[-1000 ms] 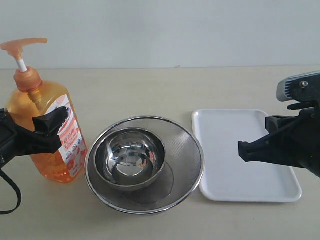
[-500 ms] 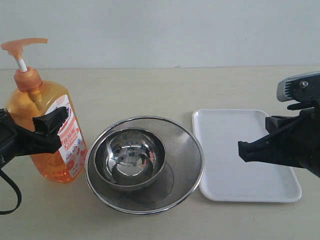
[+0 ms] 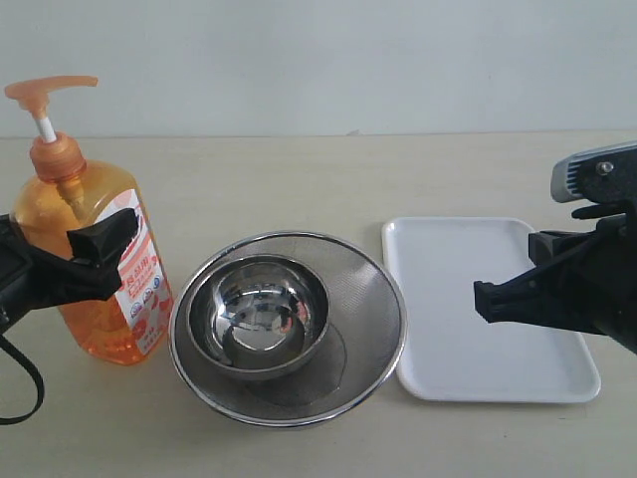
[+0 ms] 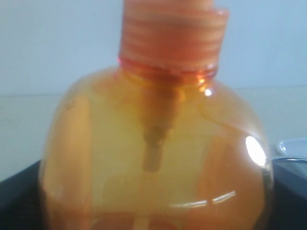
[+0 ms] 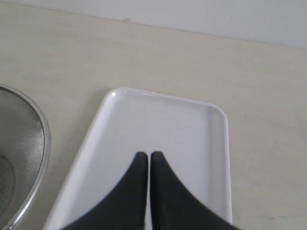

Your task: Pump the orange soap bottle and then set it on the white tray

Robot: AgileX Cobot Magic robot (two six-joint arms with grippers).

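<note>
The left fingers stand wide apart on either side of the orange soap bottle, around the middle of its body at the height of the label. One finger shows in front of the label, while the other is hidden behind the bottle. In the left wrist view the bottle fills the frame, with dark finger edges at both sides, but I cannot tell whether they press on the plastic or only flank it. The bottle stands upright on the desk at the far left, its pump head raised on the white stem. The right fingers are pressed together tip to tip with nothing between them, and they hang over the near part of the white tray. In the exterior view these fingers point towards the middle of the desk. The tray lies flat on the right, well apart from the bottle. Between the two sits a round mesh strainer with a steel bowl inside it, its rim just beside the tray's edge.
</note>
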